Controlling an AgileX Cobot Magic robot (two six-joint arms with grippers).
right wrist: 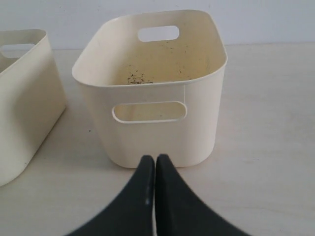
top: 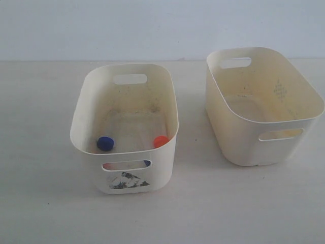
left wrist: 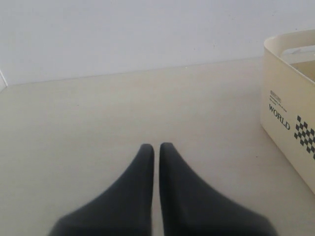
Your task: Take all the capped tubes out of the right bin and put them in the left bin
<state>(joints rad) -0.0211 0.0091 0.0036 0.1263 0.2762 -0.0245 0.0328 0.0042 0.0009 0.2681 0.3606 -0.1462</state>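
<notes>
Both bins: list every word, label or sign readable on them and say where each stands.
"WORLD": black print on the outer wall of the cream bin in the left wrist view, beside a checkered pattern.
Small print above it: too small to read.
Picture sticker on the left bin: black-and-white image, no legible words.
Dotted diamond mark on the right bin: no letters.
</notes>
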